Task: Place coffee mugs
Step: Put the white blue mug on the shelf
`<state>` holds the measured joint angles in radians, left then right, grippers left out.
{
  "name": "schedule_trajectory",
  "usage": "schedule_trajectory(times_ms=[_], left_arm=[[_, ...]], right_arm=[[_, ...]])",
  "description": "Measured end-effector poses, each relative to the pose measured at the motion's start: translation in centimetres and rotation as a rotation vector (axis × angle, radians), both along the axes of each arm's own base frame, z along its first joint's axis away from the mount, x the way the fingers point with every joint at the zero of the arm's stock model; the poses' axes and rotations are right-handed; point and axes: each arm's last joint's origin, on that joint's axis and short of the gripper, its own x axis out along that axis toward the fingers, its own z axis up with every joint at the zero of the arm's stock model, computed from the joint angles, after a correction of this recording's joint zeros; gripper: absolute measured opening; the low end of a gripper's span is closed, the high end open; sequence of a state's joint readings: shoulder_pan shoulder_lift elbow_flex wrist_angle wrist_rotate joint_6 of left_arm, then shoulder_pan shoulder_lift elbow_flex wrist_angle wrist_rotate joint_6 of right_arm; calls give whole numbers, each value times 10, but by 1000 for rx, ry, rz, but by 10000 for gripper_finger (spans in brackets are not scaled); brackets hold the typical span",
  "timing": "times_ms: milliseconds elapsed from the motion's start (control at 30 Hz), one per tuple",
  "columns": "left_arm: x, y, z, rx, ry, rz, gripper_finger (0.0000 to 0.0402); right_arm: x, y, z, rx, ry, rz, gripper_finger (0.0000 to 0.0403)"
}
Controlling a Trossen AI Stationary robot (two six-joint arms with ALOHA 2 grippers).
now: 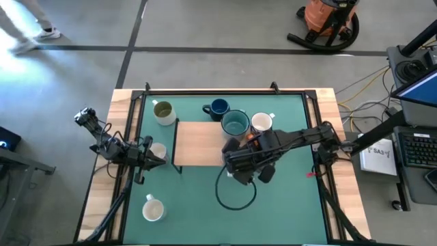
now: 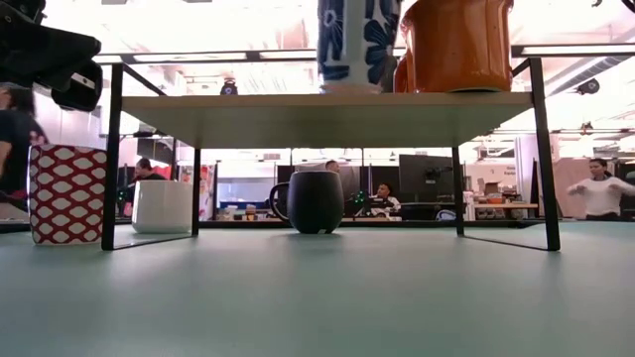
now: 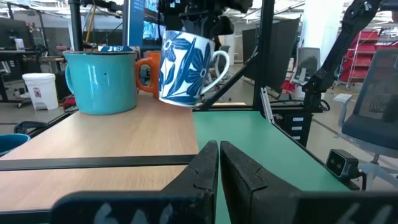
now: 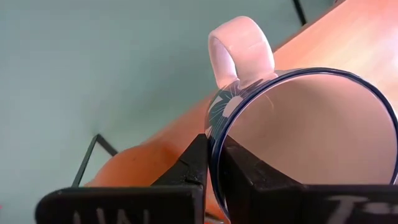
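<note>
A white mug with a blue flower pattern [image 3: 185,67] hangs tilted over the right end of a wooden shelf [image 1: 194,145] on black legs, with my right gripper [image 4: 214,165] shut on it from above. On the shelf behind it stand a teal mug [image 3: 99,78] and an orange mug [image 3: 148,71]. A navy mug [image 1: 218,107] and an olive mug rest on their bases on the green mat, and a white mug stands on the shelf. My left gripper [image 3: 219,167] is shut and holds nothing, level at the shelf's left end. My right gripper pinches the patterned mug's rim [image 4: 211,134] just beside the handle [image 4: 239,46], one finger inside the mug and one outside. The fingers come steeply from above. The mug is tilted; whether its lower edge [image 3: 177,101] touches the shelf top, I cannot tell.
Two more white mugs [image 1: 158,150] [image 1: 153,208] sit on the mat by the left arm. A black cable loop [image 1: 235,195] lies in front of the shelf. The low view shows a red-and-white patterned mug [image 2: 67,193] at the left. People stand in the room behind.
</note>
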<state>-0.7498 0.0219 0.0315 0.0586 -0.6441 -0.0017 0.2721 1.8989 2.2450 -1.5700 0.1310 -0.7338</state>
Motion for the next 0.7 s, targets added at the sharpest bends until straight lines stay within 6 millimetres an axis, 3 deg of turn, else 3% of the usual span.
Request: schedule_trajectory(times_ms=[700], left_arm=[[0, 0, 0, 0, 0, 0, 0]], right_arm=[[-4, -7, -1, -56, -7, -85, 36]])
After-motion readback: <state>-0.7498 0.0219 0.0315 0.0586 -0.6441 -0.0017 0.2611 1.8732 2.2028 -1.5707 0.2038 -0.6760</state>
